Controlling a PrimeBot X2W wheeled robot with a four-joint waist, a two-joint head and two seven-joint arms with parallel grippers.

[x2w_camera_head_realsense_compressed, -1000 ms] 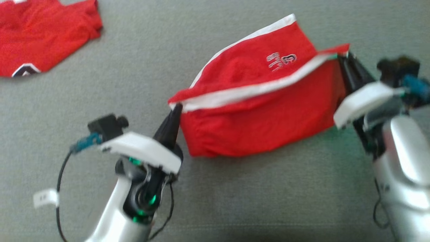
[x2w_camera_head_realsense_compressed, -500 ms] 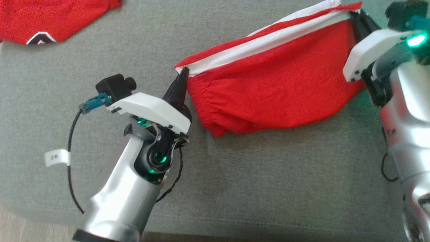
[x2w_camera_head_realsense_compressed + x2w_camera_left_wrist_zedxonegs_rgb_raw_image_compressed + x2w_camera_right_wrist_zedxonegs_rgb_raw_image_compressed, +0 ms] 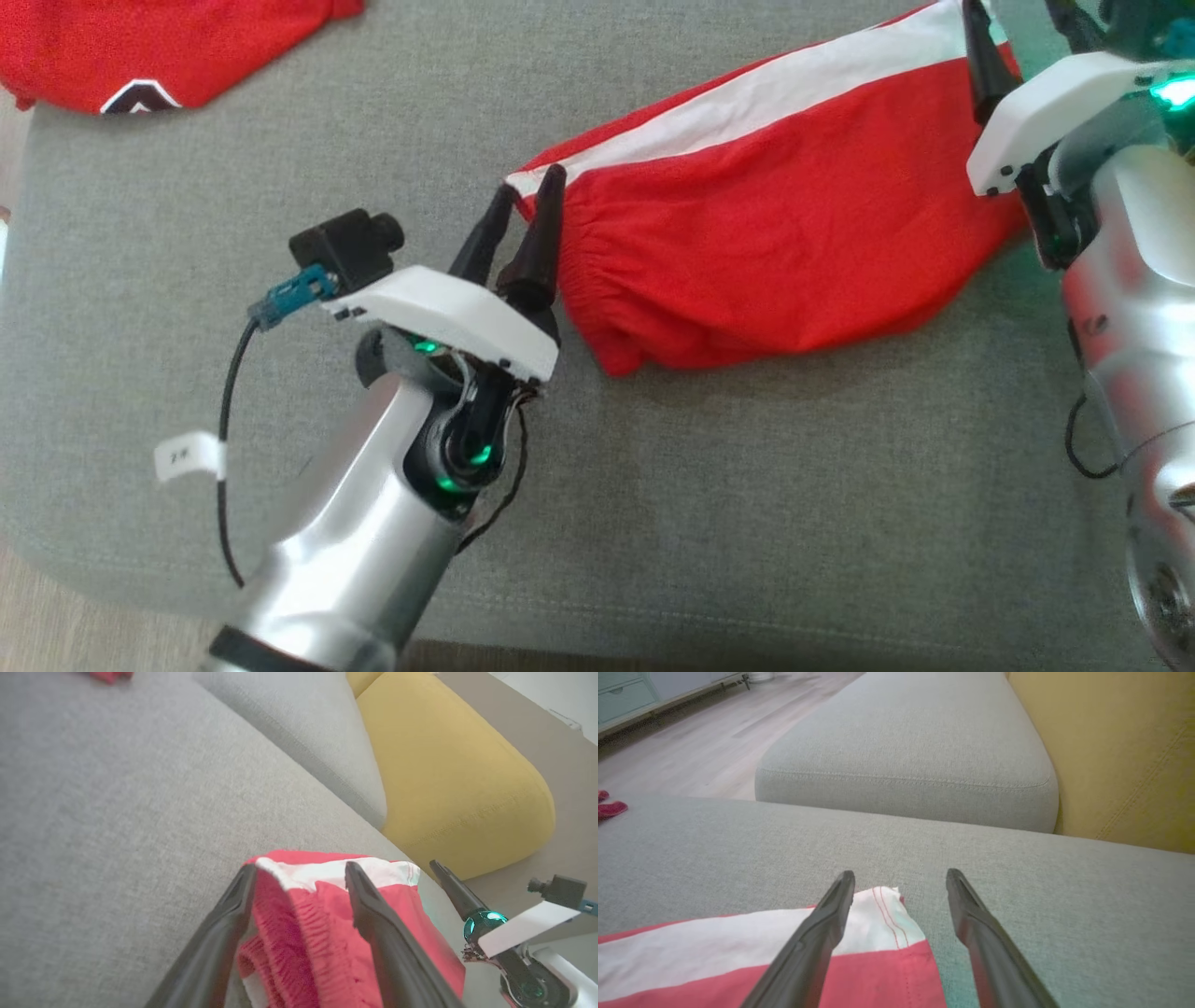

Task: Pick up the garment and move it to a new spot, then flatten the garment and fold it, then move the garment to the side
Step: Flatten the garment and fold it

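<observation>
The garment (image 3: 775,252), red shorts with a white side stripe and a gathered waistband, lies stretched out on the grey sofa seat (image 3: 747,523). My left gripper (image 3: 526,191) is open at its left end. In the left wrist view the waistband corner (image 3: 322,891) lies loose between the parted fingers of the left gripper (image 3: 299,868). My right gripper (image 3: 1018,23) is open at the garment's right end. In the right wrist view the white-striped corner (image 3: 882,919) rests on the seat just below the spread tips of the right gripper (image 3: 900,873).
A second red garment (image 3: 140,47) lies at the seat's far left. A yellow cushion (image 3: 448,779) and a grey seat cushion (image 3: 915,751) stand beyond the garment. The sofa's front edge (image 3: 653,625) runs along the bottom, with wooden floor (image 3: 691,742) beyond.
Both grippers have opened and let go of the garment's ends. The garment has dropped from hanging taut between them to lying on the seat. The head camera has shifted.
</observation>
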